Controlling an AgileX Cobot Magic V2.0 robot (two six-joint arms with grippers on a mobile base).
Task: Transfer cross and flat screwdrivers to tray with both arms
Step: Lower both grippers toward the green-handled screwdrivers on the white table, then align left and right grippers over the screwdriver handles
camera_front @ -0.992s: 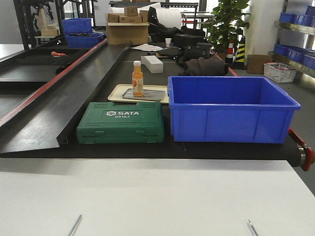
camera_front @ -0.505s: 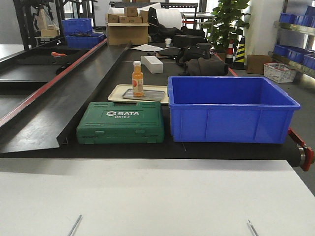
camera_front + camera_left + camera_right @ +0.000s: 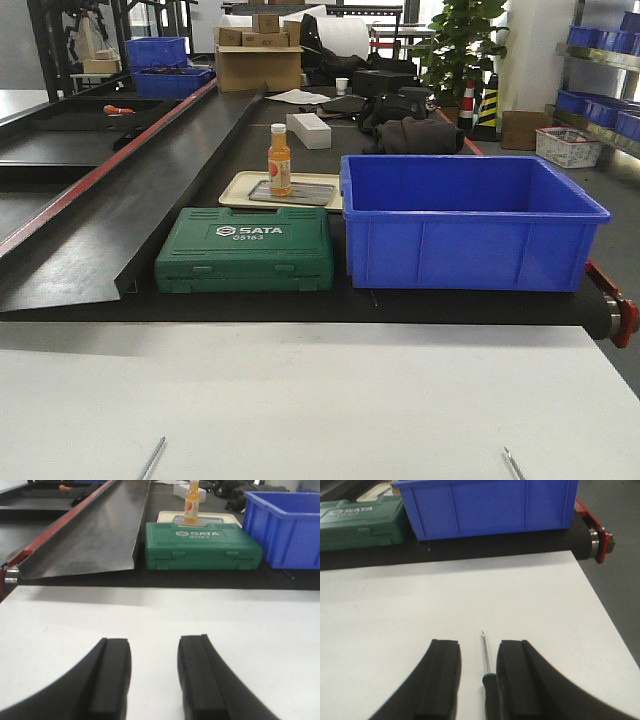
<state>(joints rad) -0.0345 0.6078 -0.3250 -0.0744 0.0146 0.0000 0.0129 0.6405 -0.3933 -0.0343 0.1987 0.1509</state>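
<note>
Grasp step judged pending. Right claw [image 3: 479,647] wide, silver-shafted dark-handled screwdriver [image 3: 487,680] seen between fingers [image 3: 445,680] (handle nearest wrist). Left claw [image 3: 154,645] wide, empty. Lowering, closing called for.

Green case [image 3: 245,250] lid: "SATA", "05163" under it

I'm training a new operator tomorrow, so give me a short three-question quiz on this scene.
1. True or false: a slim silver-shafted screwdriver with a dark handle lies between the right gripper's open fingers.
2. The small orange bottle with a white cap stands on: A) the green plastic tool case; B) the shallow grey metal tray; C) the deep blue plastic bin.
3. What lies between the left gripper's fingers?
Key: 1 true; 2 B; 3 nothing, only bare white tabletop.
</note>
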